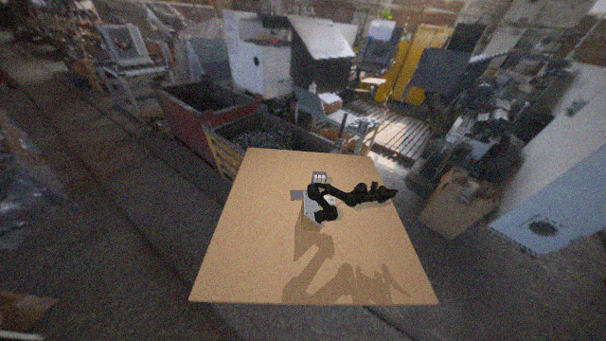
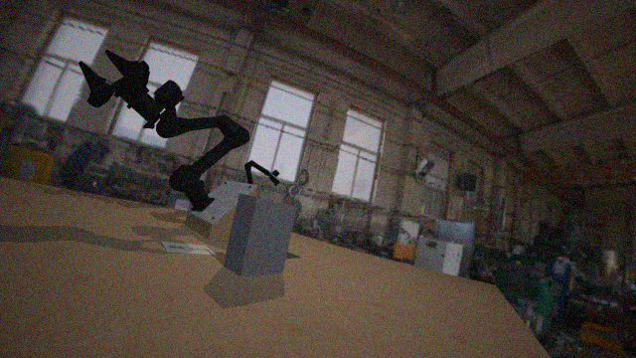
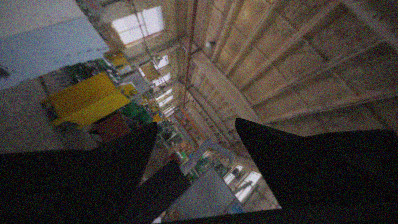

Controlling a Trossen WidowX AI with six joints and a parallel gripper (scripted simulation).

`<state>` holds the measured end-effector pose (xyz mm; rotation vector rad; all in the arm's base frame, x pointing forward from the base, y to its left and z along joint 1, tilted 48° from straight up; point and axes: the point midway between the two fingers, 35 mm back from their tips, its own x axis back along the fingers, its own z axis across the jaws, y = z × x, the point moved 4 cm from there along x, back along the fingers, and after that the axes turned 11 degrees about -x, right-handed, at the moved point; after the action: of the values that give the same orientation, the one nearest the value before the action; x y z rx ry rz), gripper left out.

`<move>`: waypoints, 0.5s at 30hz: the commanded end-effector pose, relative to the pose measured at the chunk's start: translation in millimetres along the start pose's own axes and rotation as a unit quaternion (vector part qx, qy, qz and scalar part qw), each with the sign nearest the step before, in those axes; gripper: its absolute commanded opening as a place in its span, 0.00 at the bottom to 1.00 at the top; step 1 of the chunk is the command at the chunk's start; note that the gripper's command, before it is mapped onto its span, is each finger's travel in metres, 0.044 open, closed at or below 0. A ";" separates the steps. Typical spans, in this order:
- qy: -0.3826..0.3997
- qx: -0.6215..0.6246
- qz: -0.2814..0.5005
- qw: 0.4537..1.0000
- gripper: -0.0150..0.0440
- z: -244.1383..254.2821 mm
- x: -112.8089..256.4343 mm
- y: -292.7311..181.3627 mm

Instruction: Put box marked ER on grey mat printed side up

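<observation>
From above, we see three pale box tops (image 1: pixel 319 177) showing inside the grey bin (image 1: pixel 319 172) (image 2: pixel 260 239), which stands upright on the tabletop (image 1: pixel 256 256) (image 2: pixel 348 308). The box marked ER must be one of these three, but we cannot tell which, since no reach code is legible to us. In the exterior view the bin's tall walls hide the boxes from us.

We see the grey mat (image 1: pixel 296 194) lying flat near the bin, on the opposite side of the slanted mount (image 1: pixel 309 208) (image 2: pixel 224 199) from the outstretched arm. No box lies on the mat. A white card (image 1: pixel 328 197) (image 2: pixel 188 248) lies flat on the tabletop, on the arm's side of the mount.

Our black arm (image 1: pixel 338 193) (image 2: pixel 199 123) rises from the mount, bends at its elbow and reaches out over the tabletop, well apart from the bin and the mat. Our tool (image 1: pixel 391 193) (image 2: pixel 94 57) (image 3: pixel 197 124) is released: its two pointed fingers stand wide apart with nothing between them. It is raised high and tilted upward, and in the wrist view we look past the fingers at the roof beams, windows and yellow panels of the hall
</observation>
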<state>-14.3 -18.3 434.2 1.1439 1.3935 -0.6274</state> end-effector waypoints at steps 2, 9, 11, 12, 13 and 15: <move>0.002 -0.003 0.002 1.000 0.84 1.1 -0.4 -0.8; 0.041 -0.052 0.032 0.997 0.53 21.1 -6.5 -13.2; 0.055 -0.071 0.040 0.995 0.44 28.5 -8.0 -16.4; 0.063 -0.081 0.044 0.994 0.40 32.2 -8.7 -17.7; 0.071 -0.092 0.048 0.992 0.35 36.0 -9.3 -18.9; 0.086 -0.112 0.056 0.988 0.26 43.7 -10.3 -21.0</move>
<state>-17.4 -54.8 431.5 1.1250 1.4654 -0.3871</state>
